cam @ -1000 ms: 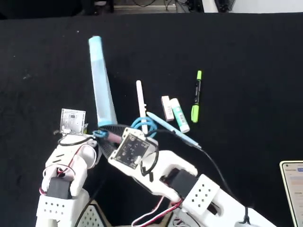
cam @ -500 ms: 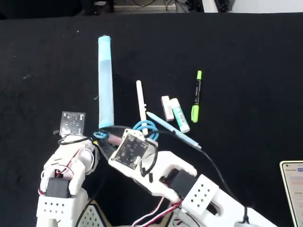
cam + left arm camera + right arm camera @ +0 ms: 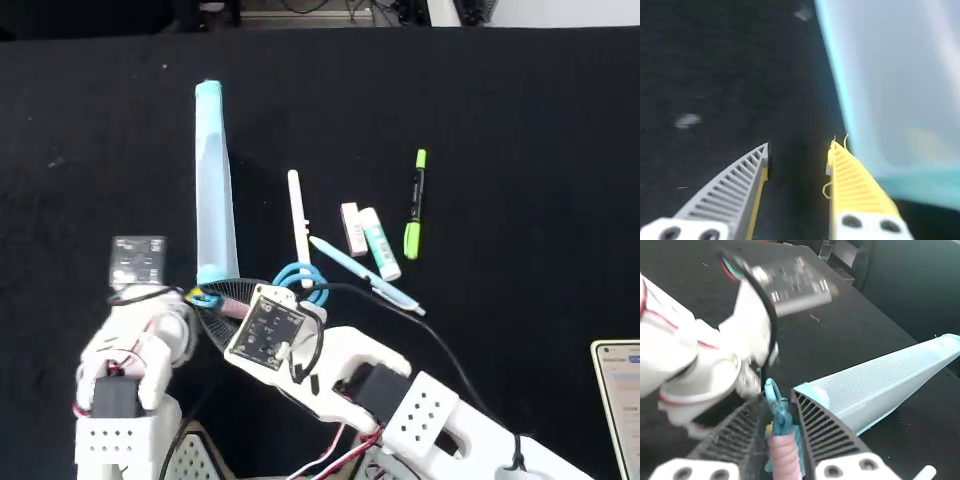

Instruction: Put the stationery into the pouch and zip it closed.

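The pouch (image 3: 212, 180) is a long, narrow, pale blue sleeve of translucent ribbed material with a more solid turquoise edge. It lies on the black surface (image 3: 520, 120), left of the loose stationery, with its far end pointing away from the arms and its near end at the two grippers. At that near end the right gripper (image 3: 779, 397) has its jaws drawn close on the turquoise zip pull (image 3: 776, 405), pinching it, and a pink tag (image 3: 784, 455) hangs from it between them. The left gripper (image 3: 797, 150) sits just beside the same end with its jaws spread and bare surface between them. The yellow one is close against the pouch's turquoise edge; contact cannot be made out. To the right, well apart from the pouch, lie a white pen (image 3: 297, 215), an eraser (image 3: 353, 228), a white-and-teal tube (image 3: 380, 243), a green highlighter (image 3: 414, 205) and a blue pen (image 3: 365, 272). Blue loops (image 3: 303, 275) lie partly under the right arm, too covered to identify. The grippers cover the pouch's mouth in the high view, so open or zipped cannot be told. A device screen (image 3: 620, 400) is cut off at the edge.
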Available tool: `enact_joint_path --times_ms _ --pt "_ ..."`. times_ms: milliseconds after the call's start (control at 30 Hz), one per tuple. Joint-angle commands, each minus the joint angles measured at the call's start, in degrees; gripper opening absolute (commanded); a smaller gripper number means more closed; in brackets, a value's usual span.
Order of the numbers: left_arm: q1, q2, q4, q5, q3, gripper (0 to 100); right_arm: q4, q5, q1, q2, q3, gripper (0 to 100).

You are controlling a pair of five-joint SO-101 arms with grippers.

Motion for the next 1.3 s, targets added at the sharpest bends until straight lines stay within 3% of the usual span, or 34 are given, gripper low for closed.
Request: enact_joint_path --times_ms 0,167,500,667,967,1267 --pt "-13.41 -0.53 0.26 -0.53 -6.99 20 -1.32 0.09 -0.44 0.31 -0.75 1.1" --pt "-24.4 -0.53 0.18 -0.53 -12.62 20 -3.78 0.09 -0.53 0.31 -0.31 1.1" --pt "-26.07 -0.53 0.26 -0.62 -22.02 20 -4.4 0.53 -4.75 15.52 -5.67 1.1" --pt "-22.02 -0.44 0.53 -6.24 -21.58 20 -4.04 0.53 -4.75 16.75 -6.64 1.1" --pt "-9.1 -0.44 16.79 -10.99 -34.59 20 1.14 0.53 0.35 14.55 -8.04 1.1" --pt "5.58 -0.35 21.98 -20.4 -37.23 20 1.58 0.53 0.18 14.64 -8.04 1.1"
